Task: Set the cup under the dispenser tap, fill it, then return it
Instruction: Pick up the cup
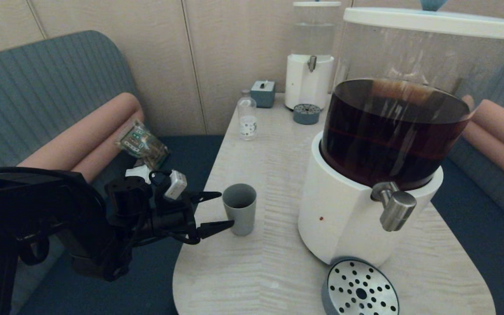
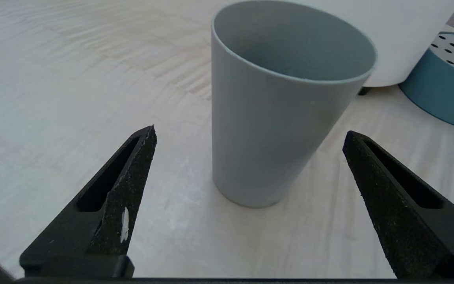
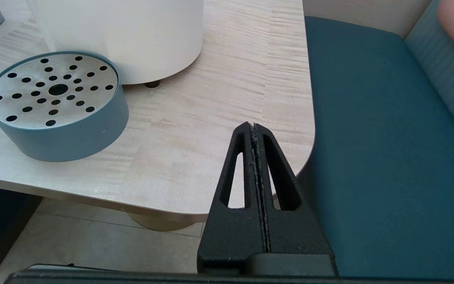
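The grey cup [image 1: 239,208] stands upright on the table's left side, with dark liquid low inside it. My left gripper [image 1: 225,210] is open just left of the cup, its fingertips level with the cup's wall and not touching it. In the left wrist view the cup [image 2: 274,118] stands a little beyond my gripper [image 2: 250,134], centred in the gap. The steel dispenser tap [image 1: 394,206] juts from the big white base [image 1: 339,214] under the dark brown tank. My right gripper [image 3: 253,127] is shut on nothing, parked off the table's near right corner.
A round perforated drip tray [image 1: 360,287] lies below the tap near the table's front edge. A clear glass bottle [image 1: 247,115], a small blue box [image 1: 263,92] and a smaller clear-tank dispenser [image 1: 309,57] stand at the back. Teal bench seats flank the table [image 1: 256,271].
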Tool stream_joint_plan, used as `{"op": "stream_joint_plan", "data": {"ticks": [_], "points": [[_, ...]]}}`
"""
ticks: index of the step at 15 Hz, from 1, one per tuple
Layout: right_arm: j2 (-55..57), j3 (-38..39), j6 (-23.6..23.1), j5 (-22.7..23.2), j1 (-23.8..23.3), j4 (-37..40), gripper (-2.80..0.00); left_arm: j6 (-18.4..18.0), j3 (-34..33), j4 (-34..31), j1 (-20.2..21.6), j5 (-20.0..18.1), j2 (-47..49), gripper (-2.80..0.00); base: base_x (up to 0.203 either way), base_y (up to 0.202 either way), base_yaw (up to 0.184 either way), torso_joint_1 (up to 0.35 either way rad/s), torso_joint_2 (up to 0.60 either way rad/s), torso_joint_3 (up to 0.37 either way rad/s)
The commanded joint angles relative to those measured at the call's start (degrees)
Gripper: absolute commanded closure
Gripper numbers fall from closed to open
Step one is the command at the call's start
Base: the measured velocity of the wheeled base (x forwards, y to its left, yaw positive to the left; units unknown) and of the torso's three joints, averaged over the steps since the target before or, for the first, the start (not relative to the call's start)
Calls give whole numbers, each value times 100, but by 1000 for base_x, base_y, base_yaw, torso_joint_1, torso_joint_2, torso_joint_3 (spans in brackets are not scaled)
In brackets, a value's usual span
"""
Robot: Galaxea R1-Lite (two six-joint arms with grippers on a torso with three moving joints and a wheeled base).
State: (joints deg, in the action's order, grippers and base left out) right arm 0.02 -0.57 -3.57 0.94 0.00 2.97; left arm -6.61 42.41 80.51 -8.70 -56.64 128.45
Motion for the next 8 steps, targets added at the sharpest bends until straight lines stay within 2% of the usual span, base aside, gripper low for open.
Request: {"op": "stream_joint_plan", "data": {"ticks": [1,8], "points": [[-29,-4,-3,3,3,1,0,4,87,44,-30,-32,64,-280,0,0,0,0,0,0],[-29,0,-3,3,7,1,0,45,500,35,-287,-29,358,-280,0,0,0,0,0,0]]}}
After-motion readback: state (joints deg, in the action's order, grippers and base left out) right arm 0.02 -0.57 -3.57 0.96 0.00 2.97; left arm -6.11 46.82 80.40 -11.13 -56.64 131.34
